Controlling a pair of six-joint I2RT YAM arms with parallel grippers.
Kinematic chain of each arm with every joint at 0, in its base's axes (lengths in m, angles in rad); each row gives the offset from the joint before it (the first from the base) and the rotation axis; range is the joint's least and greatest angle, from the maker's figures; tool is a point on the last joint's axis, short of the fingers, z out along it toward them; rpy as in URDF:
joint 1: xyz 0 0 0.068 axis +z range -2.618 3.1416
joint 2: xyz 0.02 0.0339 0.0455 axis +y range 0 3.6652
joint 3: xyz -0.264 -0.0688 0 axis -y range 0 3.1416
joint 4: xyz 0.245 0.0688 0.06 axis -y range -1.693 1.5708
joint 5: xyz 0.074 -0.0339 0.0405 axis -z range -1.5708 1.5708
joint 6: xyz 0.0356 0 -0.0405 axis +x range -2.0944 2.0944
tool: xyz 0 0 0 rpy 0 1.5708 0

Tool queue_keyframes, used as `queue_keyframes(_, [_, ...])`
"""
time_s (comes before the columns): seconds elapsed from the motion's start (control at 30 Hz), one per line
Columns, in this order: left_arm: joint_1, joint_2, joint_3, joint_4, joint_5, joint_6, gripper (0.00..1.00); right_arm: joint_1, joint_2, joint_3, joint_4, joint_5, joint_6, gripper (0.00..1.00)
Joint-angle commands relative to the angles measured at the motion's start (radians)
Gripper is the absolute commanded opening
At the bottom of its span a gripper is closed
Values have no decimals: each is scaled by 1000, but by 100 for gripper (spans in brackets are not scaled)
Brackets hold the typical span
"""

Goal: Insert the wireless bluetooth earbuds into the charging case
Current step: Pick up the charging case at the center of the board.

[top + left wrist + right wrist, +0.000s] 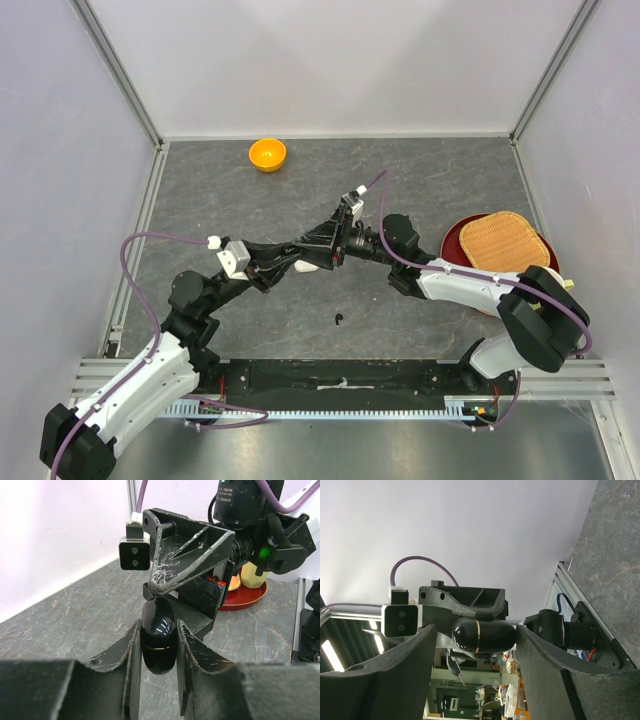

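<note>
Right now I have my left gripper (pixel 158 647) pinching the case (pixel 157 617) mid-air above the table (pixel 450 180), right gripper (pixel 476 632) spread around the case's other end, a black earbud (pixel 340 319) lying on the table nearby.

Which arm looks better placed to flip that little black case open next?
The right, probably. The left gripper is clamped on the charging case, holding it off the table. The right gripper sits with open fingers either side of the case's free end.
</note>
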Motion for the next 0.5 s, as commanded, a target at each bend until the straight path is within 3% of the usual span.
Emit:
queue_keyframes(0.0, [1, 3, 0, 62, -24, 17, 2, 6, -2, 17, 57, -16, 24, 71])
queue_keyframes(0.17, [1, 3, 0, 62, -36, 8, 2, 12, -7, 26, 43, -19, 15, 68])
queue_keyframes(0.47, [1, 3, -2, 65, 11, -11, 3, 14, 1, 32, 48, -26, 12, 45])
